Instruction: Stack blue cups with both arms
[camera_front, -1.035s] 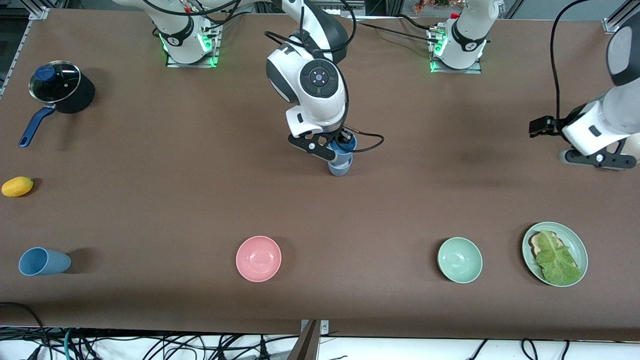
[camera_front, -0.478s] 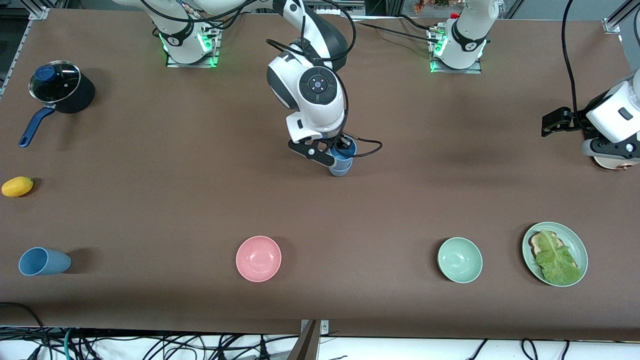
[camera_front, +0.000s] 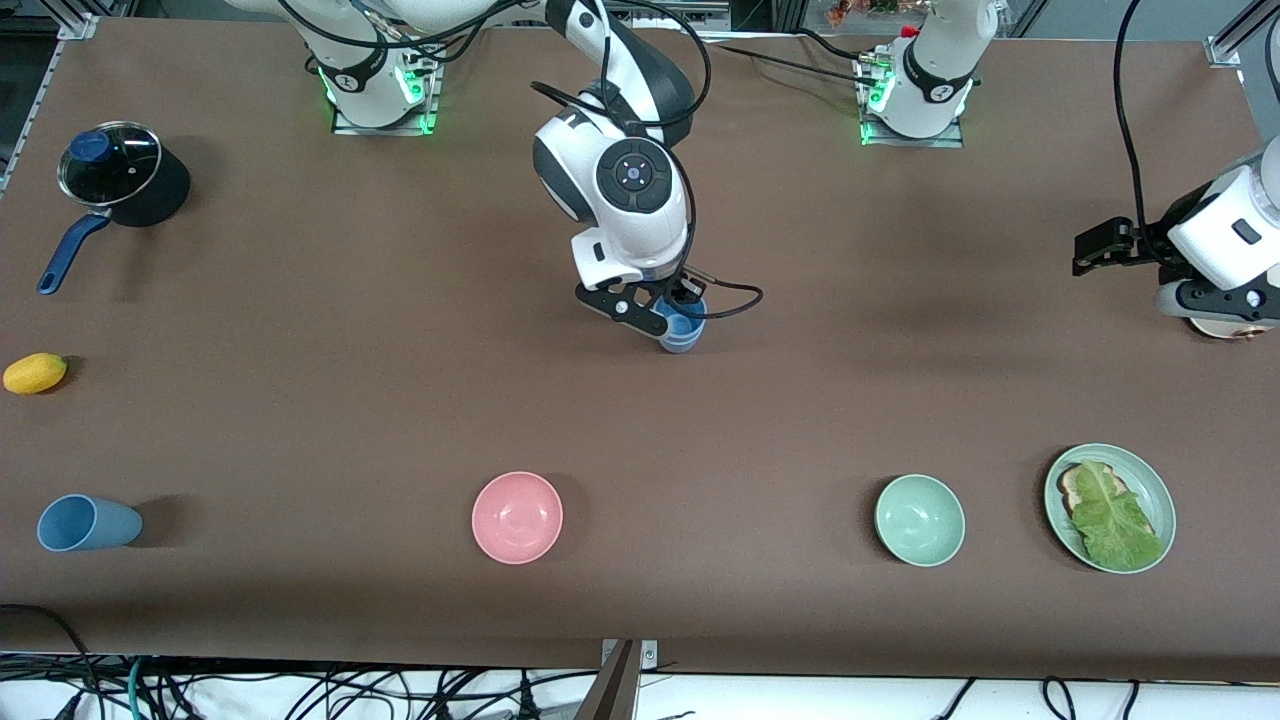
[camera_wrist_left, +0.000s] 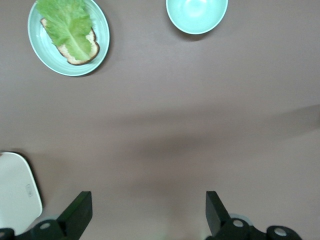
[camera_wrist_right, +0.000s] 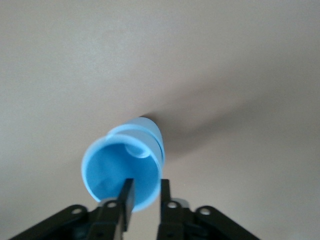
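Two blue cups stand nested at the table's middle (camera_front: 683, 332). In the right wrist view the upper cup (camera_wrist_right: 120, 172) sits inside the lower cup (camera_wrist_right: 148, 131). My right gripper (camera_front: 682, 308) is over them and opening at the upper cup's rim, one finger inside and one outside (camera_wrist_right: 146, 192). A third blue cup (camera_front: 85, 523) lies on its side near the front camera at the right arm's end. My left gripper (camera_front: 1098, 246) is open and empty (camera_wrist_left: 149, 210), held over bare table at the left arm's end.
A pink bowl (camera_front: 517, 517), a pale green bowl (camera_front: 920, 520) and a plate with bread and lettuce (camera_front: 1110, 507) line the edge nearest the front camera. A lidded pot (camera_front: 120, 170) and a yellow fruit (camera_front: 35, 373) sit at the right arm's end. A white object (camera_wrist_left: 15, 195) lies under the left arm.
My right gripper has lowered the upper blue cup deeper into the lower one. My left arm has risen a little.
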